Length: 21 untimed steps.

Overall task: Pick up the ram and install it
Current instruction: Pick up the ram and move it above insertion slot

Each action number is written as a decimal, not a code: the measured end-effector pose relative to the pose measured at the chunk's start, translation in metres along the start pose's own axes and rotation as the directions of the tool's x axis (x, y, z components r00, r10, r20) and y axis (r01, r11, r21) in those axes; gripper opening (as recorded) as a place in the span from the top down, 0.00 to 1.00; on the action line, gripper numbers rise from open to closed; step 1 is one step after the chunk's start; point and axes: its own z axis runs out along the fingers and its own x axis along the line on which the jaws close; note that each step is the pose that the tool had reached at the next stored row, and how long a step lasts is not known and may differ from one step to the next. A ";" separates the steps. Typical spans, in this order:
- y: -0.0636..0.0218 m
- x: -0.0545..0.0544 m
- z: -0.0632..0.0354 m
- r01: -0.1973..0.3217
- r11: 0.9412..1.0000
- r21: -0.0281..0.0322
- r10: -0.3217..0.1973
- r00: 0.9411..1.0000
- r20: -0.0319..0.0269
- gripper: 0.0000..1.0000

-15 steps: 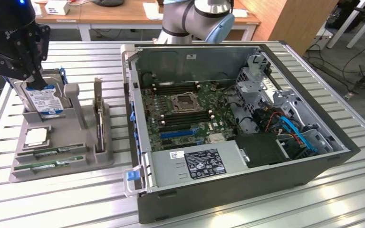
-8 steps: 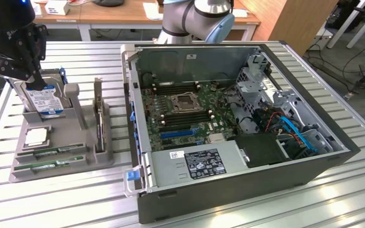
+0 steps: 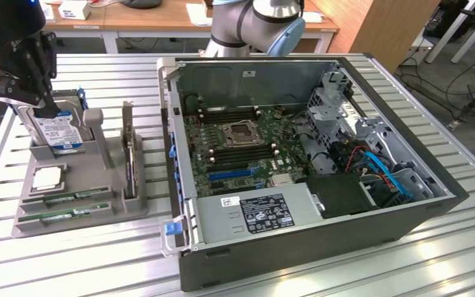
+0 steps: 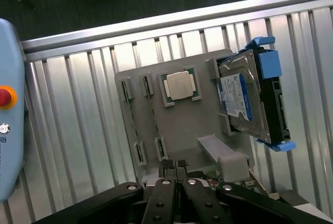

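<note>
Two ram sticks, one [image 3: 74,197] and the other [image 3: 62,215], lie side by side in slots at the near end of a grey holder tray [image 3: 97,213] on the exterior view's left. They are thin green boards with dark chips. My black gripper [image 3: 47,106] hangs over the tray's far end, just in front of the upright hard drive [image 3: 57,133], well away from both sticks. From the wrist, the fingertips [image 4: 167,171] press together over the tray's edge [image 4: 208,146], shut and holding nothing. The open computer case [image 3: 303,154] shows its motherboard [image 3: 237,145] with ram slots beside the processor socket.
The tray also holds a silver processor chip [image 4: 179,85] and a card standing on edge [image 3: 128,154]. The hard drive with blue rails [image 4: 250,96] stands in its bracket. The case's power supply [image 3: 258,213] and drive cage [image 3: 341,105] flank the motherboard. All sits on a slatted metal table [image 3: 97,260].
</note>
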 end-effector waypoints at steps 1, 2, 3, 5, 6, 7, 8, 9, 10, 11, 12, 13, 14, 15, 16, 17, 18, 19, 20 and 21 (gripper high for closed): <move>0.0000 0.000 0.0000 0.000 1.000 0.000 0.000 1.000 0.000 0.91; 0.0000 0.000 0.0000 0.000 1.000 0.000 0.000 1.000 0.000 0.91; 0.0000 0.000 0.0000 0.000 1.000 0.000 0.000 1.000 0.000 0.91; 0.0000 0.000 0.0000 0.000 1.000 0.000 0.000 1.000 0.000 0.91; 0.0000 0.000 0.0000 0.000 1.000 0.000 0.000 1.000 0.000 0.91; 0.0000 0.000 0.0000 0.000 1.000 0.000 0.000 1.000 0.000 0.91; 0.0000 0.000 0.0000 0.000 1.000 0.000 0.000 1.000 0.000 0.91; 0.0000 0.000 0.0000 0.000 1.000 0.000 0.000 1.000 0.000 0.91; 0.0000 0.000 0.0000 0.000 1.000 0.000 0.000 1.000 0.000 0.91; 0.0000 0.000 0.0000 0.000 1.000 0.000 0.000 1.000 0.000 0.91; 0.0000 0.000 0.0000 0.000 1.000 0.000 0.000 1.000 0.000 0.91; 0.0000 0.000 0.0000 0.000 1.000 0.000 0.000 1.000 0.000 0.90; 0.0000 0.000 0.0000 0.000 1.000 0.000 0.000 1.000 0.000 0.90; 0.0000 0.000 0.0000 0.000 1.000 0.000 0.000 1.000 0.000 0.84; 0.0000 0.000 0.0000 0.000 1.000 0.000 0.000 1.000 0.000 0.84; 0.0000 0.000 0.0000 0.000 1.000 0.000 0.000 1.000 0.000 0.77; 0.0000 0.000 0.0000 0.000 1.000 0.000 0.000 1.000 0.000 0.77; 0.0000 0.000 0.0000 0.000 1.000 0.000 0.000 1.000 0.000 0.77; 0.0000 0.000 0.0000 0.000 1.000 0.000 0.000 1.000 0.000 0.77; 0.0000 0.000 0.0000 0.003 1.000 0.000 -0.003 1.000 0.000 0.77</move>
